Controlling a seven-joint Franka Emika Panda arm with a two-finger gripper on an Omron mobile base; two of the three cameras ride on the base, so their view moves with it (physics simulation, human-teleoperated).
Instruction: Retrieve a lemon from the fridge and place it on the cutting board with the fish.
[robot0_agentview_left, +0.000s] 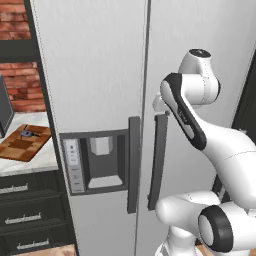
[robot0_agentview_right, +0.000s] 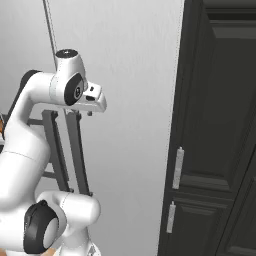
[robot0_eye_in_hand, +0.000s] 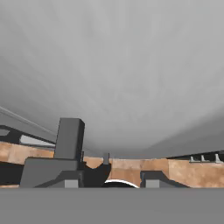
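The big grey fridge (robot0_agentview_left: 100, 75) has both doors shut, so the lemon must be inside where nobody can see it, and the cutting board (robot0_agentview_left: 25, 142) with the little fish (robot0_agentview_left: 29, 133) waits on the counter off to the left. The gripper (robot0_agentview_left: 159, 106) sits right at the top of the right door handle (robot0_agentview_left: 159, 160), but I cannot tell if its fingers are apart or squeezing the bar. If the hold is not good, the fingers could slip off when the arm pulls and the door would stay shut.
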